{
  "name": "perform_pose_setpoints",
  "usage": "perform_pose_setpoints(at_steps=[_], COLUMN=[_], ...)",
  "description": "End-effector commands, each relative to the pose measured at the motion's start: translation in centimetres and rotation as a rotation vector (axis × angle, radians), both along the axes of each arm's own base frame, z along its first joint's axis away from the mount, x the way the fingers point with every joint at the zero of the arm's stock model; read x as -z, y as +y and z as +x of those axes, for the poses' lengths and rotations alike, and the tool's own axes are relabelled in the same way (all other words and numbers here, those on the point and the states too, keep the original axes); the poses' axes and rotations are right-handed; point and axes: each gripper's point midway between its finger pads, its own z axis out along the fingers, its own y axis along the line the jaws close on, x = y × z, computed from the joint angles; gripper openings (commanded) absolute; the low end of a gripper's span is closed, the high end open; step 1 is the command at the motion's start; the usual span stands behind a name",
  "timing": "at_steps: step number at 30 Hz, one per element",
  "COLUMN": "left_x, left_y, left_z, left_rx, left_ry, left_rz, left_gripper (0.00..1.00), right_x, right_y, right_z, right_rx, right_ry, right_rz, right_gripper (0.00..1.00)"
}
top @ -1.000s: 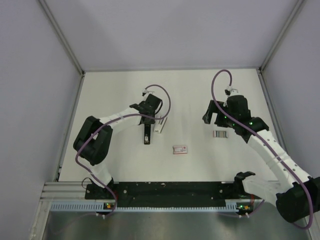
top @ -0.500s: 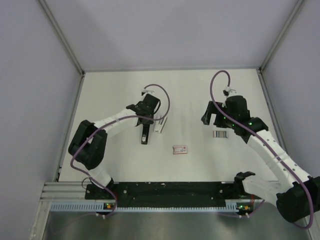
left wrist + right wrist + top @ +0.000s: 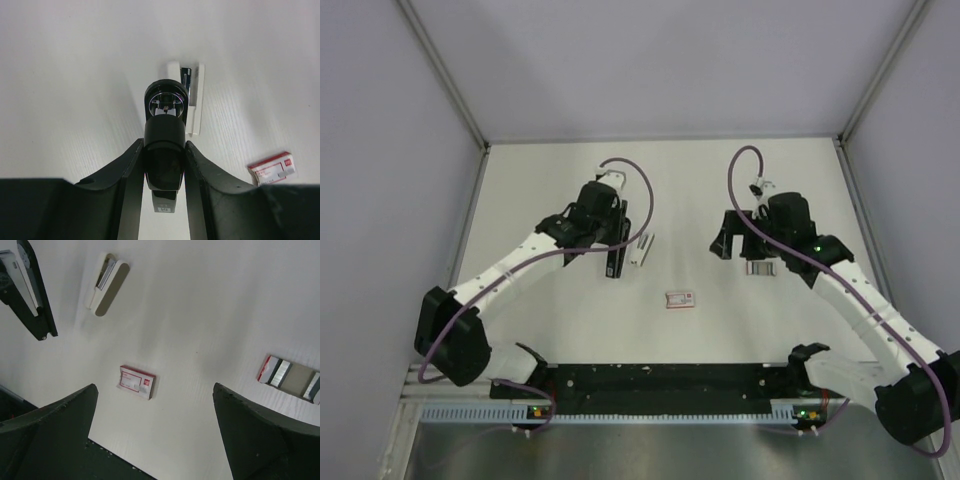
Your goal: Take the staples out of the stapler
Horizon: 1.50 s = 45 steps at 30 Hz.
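My left gripper point(image 3: 611, 248) is shut on a black stapler point(image 3: 612, 264). In the left wrist view the fingers point(image 3: 131, 170) press its two sides, and the black stapler point(image 3: 165, 150) points away from the camera with a chrome part at its far end. A white stapler point(image 3: 640, 250) lies just to its right and also shows in the left wrist view point(image 3: 192, 100). My right gripper point(image 3: 732, 246) is open wide and empty above the table point(image 3: 155, 395). A small flat holder point(image 3: 292, 377) with silvery-grey staple strips point(image 3: 281, 373) lies to its right. No staples show in either stapler.
A small red-and-white box point(image 3: 680, 298) lies on the white table between the arms; it also shows in the right wrist view point(image 3: 136, 381) and the left wrist view point(image 3: 272, 169). Grey walls stand around the table. The black base rail point(image 3: 650, 380) runs along the near edge.
My left arm has stretched out, its elbow swinging down and left, while its gripper stays on the black stapler. My right gripper has moved left, off the staple holder.
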Motion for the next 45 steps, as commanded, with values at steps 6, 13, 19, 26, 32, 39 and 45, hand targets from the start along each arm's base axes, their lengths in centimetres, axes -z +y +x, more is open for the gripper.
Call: perform_pose_setpoints(at_steps=[6, 13, 19, 26, 32, 39, 45], left_x=[-7.2, -10.5, -12.9, -14.2, -14.7, -15.0, -14.5], left_y=[-4.4, -7.8, -9.2, -9.2, -9.5, -9.7, -9.9], left_z=[-5.7, -12.7, -17.3, -20.3, -21.9, -23.2, -23.5], left_rx=[0.409, 0.768, 0.984, 1.1, 1.179, 1.25, 1.273], left_ry=[-0.106, -0.171, -0.192, -0.142, -0.092, -0.054, -0.032], left_rz=[-0.235, -0.36, -0.467, -0.556, -0.618, -0.656, -0.657], left_gripper=[0.0, 0.0, 0.0, 0.0, 0.0, 0.0, 0.0], right_x=[-5.6, -8.3, -11.2, -14.4, -14.8, -15.0, -14.7], right_y=[5.6, 8.3, 9.5, 8.7, 9.5, 11.0, 12.3], right_z=[-2.7, -5.6, -8.4, -12.2, -14.3, -14.9, -15.3], right_rx=[-0.341, -0.499, -0.635, -0.8, -0.917, -0.999, -1.061], right_ry=[-0.106, -0.106, -0.234, -0.377, -0.391, -0.385, -0.362], right_rz=[0.156, 0.266, 0.264, 0.304, 0.326, 0.321, 0.32], right_gripper=[0.96, 0.91, 0.86, 0.8, 0.76, 0.72, 0.66])
